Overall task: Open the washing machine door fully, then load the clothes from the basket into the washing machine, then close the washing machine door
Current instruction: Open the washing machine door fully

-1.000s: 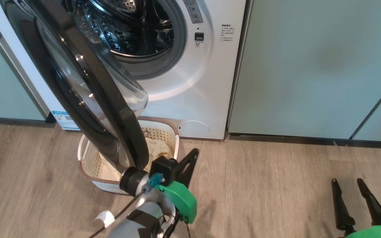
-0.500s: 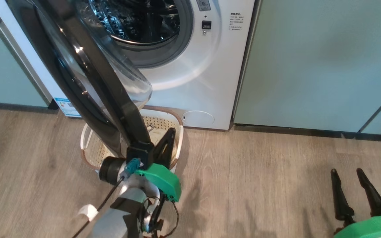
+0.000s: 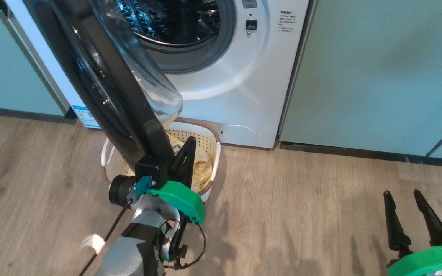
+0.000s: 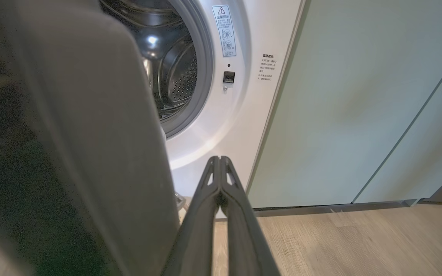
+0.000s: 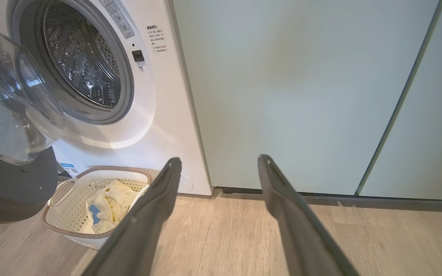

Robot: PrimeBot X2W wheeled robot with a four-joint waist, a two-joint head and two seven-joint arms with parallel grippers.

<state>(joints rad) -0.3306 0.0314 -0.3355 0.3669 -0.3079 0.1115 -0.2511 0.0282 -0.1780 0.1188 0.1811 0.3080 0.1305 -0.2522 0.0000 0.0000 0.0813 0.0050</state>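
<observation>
Two dark left fingers are clenched together on nothing, just beside the inner side of the large round washing machine door with its glossy black rim; I cannot tell whether they touch it. That door stands part-open, over the small cream perforated basket on the wood floor, before the big white front-loading washing machine. Pale yellow clothes lie inside the basket. My right fingers are spread wide and empty, well apart from it all.
</observation>
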